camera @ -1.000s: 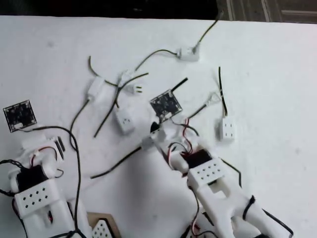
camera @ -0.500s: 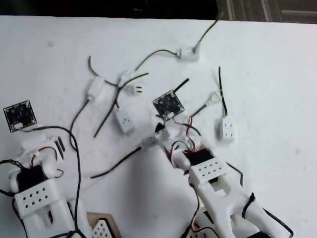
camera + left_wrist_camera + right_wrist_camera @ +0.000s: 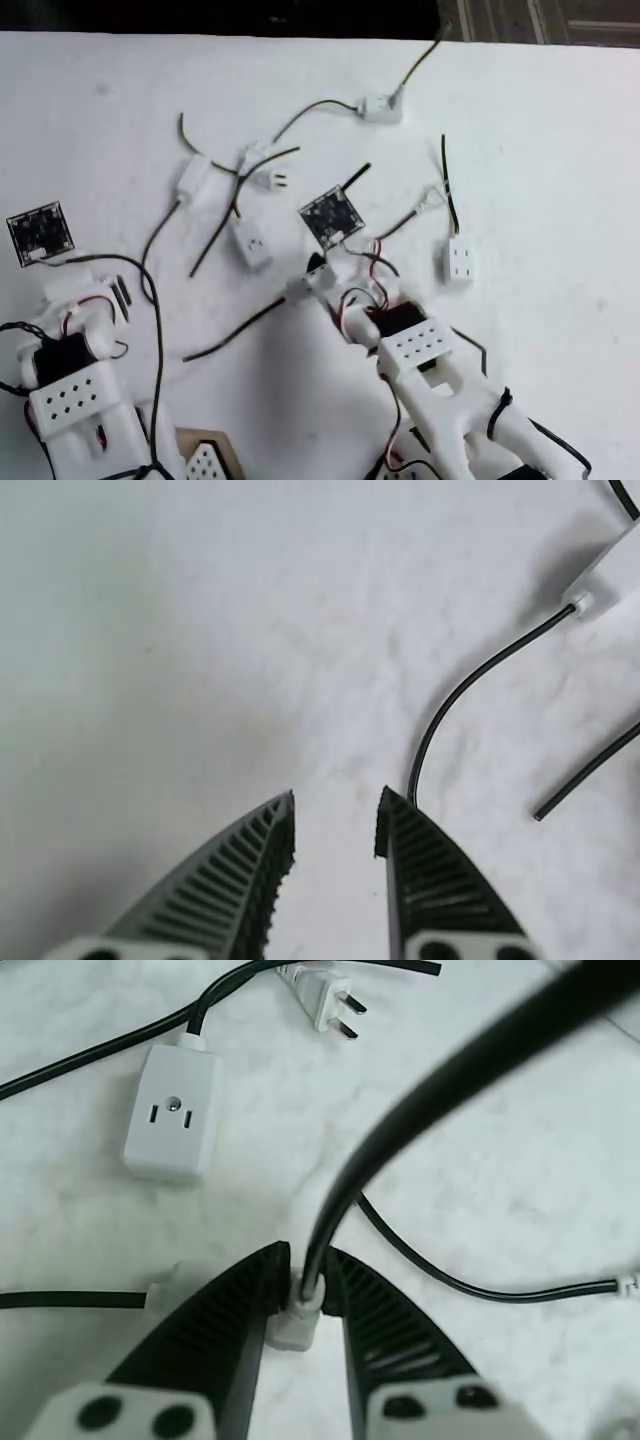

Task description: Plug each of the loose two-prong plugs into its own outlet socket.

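The right gripper [image 3: 305, 1258] has rocked a little to one side and back again in the last second. It has not gone anywhere new. It is pinching the held plug [image 3: 293, 1330], a small white one, and the black cord [image 3: 450, 1070] of that plug sticks up past the camera. The held plug is low down near the middle of the table [image 3: 560, 150]. I cannot tell if it touches the table. The white end of a second cord [image 3: 70, 1300] lies just beside the gripper. I cannot tell if the two are joined.

The left arm has not moved. The left gripper [image 3: 335, 815] is spread apart with nothing in it, over bare table, and a thin black wire [image 3: 450, 705] runs by one tip.

So I think the job has barely started. The little rocking did not put the held plug into anything.

There are no boxes or bowls here. The sockets are the only things that hold something, and the ones I can see hold nothing. The socket [image 3: 172, 1125] near the right gripper has empty holes. The far socket [image 3: 458, 260] on the other side of that arm looks empty too. A loose plug [image 3: 322, 1002] lies past the near socket, prongs bare, not in anything.
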Tool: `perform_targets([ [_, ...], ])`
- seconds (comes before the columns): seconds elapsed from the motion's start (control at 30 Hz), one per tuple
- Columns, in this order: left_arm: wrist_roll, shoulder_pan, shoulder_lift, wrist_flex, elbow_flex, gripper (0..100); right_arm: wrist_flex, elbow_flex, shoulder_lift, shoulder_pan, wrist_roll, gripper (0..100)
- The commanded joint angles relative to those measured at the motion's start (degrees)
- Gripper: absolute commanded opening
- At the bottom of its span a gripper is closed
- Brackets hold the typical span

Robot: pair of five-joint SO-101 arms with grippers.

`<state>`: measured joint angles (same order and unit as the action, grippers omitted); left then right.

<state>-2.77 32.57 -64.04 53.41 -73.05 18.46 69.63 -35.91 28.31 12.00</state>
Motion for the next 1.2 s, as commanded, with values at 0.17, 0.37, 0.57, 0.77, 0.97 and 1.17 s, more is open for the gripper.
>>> perform_targets([
  [0.17, -0.6, 0.2, -0.9, -1.2, 0.2, 15, -0.2, 1.4, 0.0, 0.5, 1.0, 1.7],
  [0.37, -0.6, 0.2, -0.9, -1.2, 0.2, 15, 0.0, 2.3, 0.0, -0.1, 1.3, 1.7],
  [0.57, -0.6, 0.2, -0.9, -1.2, 0.2, 15, -0.6, 2.3, 0.0, -0.2, 5.2, 1.7],
  [0.77, -0.6, 0.2, -0.9, -1.2, 0.2, 15, -0.1, 3.3, 0.0, 0.0, 5.4, 1.7],
  [0.97, -0.6, 0.2, -0.9, -1.2, 0.2, 15, -0.1, 4.0, 0.0, 0.1, 5.4, 1.7],
  [1.17, -0.6, 0.2, -0.9, -1.2, 0.2, 15, -0.2, 3.8, 0.0, 1.8, 5.4, 1.7],
])
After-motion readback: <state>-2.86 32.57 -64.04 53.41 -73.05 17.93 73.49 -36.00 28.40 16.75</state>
